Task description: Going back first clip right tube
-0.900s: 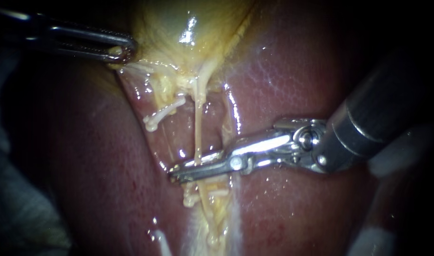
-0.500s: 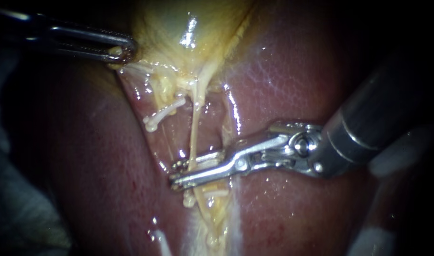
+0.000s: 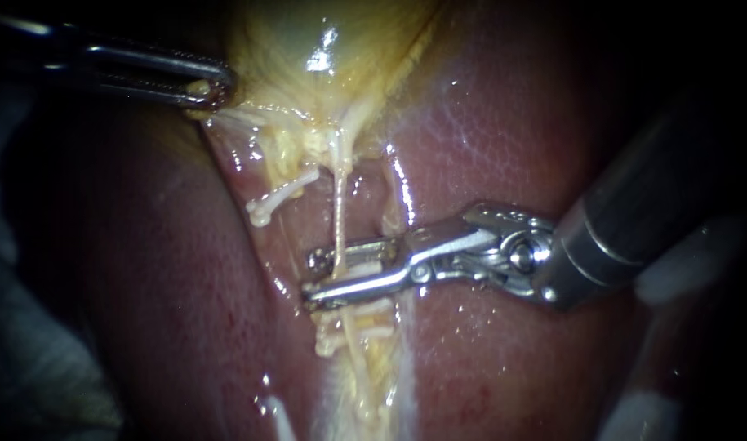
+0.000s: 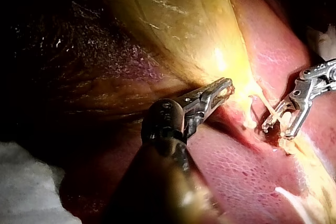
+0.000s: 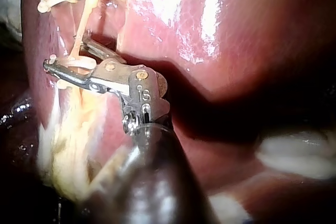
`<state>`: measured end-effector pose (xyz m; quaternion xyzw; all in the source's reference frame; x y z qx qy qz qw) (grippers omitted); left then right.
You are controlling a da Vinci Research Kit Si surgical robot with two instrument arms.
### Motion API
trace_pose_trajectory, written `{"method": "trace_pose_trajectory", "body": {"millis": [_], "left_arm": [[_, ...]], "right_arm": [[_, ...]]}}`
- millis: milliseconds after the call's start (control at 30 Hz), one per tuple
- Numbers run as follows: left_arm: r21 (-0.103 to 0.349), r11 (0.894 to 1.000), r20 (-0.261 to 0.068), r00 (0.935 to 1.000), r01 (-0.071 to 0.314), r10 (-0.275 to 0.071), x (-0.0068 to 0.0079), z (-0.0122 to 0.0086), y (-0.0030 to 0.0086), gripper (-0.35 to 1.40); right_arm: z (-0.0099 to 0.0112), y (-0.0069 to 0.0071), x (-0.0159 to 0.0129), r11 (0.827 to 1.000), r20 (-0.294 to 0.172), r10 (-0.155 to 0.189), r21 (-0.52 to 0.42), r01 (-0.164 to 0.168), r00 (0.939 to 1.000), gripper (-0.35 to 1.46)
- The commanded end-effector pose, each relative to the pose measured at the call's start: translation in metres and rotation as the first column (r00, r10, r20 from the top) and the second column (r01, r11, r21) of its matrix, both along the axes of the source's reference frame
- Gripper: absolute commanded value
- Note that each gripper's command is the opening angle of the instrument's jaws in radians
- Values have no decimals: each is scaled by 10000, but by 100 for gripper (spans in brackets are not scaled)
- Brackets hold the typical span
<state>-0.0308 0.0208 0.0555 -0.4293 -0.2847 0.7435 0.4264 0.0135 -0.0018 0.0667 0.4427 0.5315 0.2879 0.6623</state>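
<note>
My left tool (image 3: 214, 88) comes in level from the far left. Its jaws are clamped on the left edge of the gallbladder (image 3: 308, 41). The shaft lies dark behind it. Right of that grip and nearer, a white clip (image 3: 279, 196) lies slantwise on pale tissue. Next comes the right tube (image 3: 339, 220), a thin pale strand running from the gallbladder towards me down the groove in the liver (image 3: 487, 122). It passes between the jaws of my right tool (image 3: 309, 278). Those jaws stand apart, one on the far side and one on the near side, with a white clip on the tube (image 5: 79, 64) between them. The right shaft slants in from the upper right, its wrist bent so the jaws point left across the tube.
</note>
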Motion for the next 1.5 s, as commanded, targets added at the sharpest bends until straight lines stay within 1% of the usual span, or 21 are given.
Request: {"method": "trace_pose_trajectory", "body": {"millis": [33,67,133,200,300,433,567,700,833,933,1000,1067,1133,1200,1267,1333,1367,1433,1500], "left_arm": [[1,10000,4,10000,-2,2,0,0,0,-35],[1,10000,4,10000,-3,3,0,0,0,-35],[1,10000,5,10000,-4,4,1,0,0,-35],[1,10000,5,10000,-5,5,1,0,0,-35],[1,10000,5,10000,-5,5,1,0,0,-35],[2,10000,5,10000,-5,5,1,0,0,-35],[2,10000,5,10000,-5,5,1,0,0,-35],[2,10000,5,10000,-5,5,1,0,0,-35],[2,10000,5,10000,-5,5,1,0,0,-35],[2,10000,5,10000,-4,4,1,0,0,-35],[2,10000,4,10000,-4,4,1,0,0,-35],[2,10000,4,10000,-4,4,1,0,0,-35],[1,10000,4,10000,-4,4,1,0,0,-35],[1,10000,4,10000,-4,4,1,0,0,-35],[1,10000,5,10000,-5,5,1,0,0,-35],[1,10000,5,10000,-5,5,1,0,0,-35],[1,10000,5,10000,-5,5,1,0,0,-35],[1,10000,5,10000,-5,5,1,0,0,-35],[1,10000,5,10000,-5,5,1,0,0,-35]], "right_arm": [[-4,-2,-1,9999,-87,-105,0,105,9999,50],[-8,-5,-1,9997,-203,-236,-28,236,9995,50],[-14,-11,0,9994,-342,-349,-57,347,9988,50],[-19,-15,2,9991,-526,-417,-89,413,9977,50],[-23,-19,4,9990,-743,-444,-59,441,9962,50],[-20,-17,3,9989,-802,-469,-112,461,9957,49],[-13,-10,1,9987,-831,-475,-225,458,9954,49],[-4,-1,-2,9992,-621,-25,-411,0,9981,49],[2,6,-10,9962,-497,396,-755,-433,9980,49],[4,8,-16,9923,-401,669,-1015,-707,9970,49],[4,8,-21,9899,-372,724,-1194,-764,9967,49],[3,7,-28,9850,-435,731,-1531,-790,9964,50],[1,7,-36,9798,-544,654,-1856,-744,9964,50],[-4,9,-47,9684,-623,695,-2355,-824,9956,50],[-13,14,-61,9526,-668,807,-2883,-967,9945,50],[-22,20,-74,9411,-686,894,-3208,-1069,9936,50],[-29,24,-84,9326,-649,934,-3436,-1102,9935,50],[-37,29,-98,9215,-457,912,-3749,-1017,9948,50],[-48,34,-113,8971,-270,877,-4325,-907,9958,50]]}}
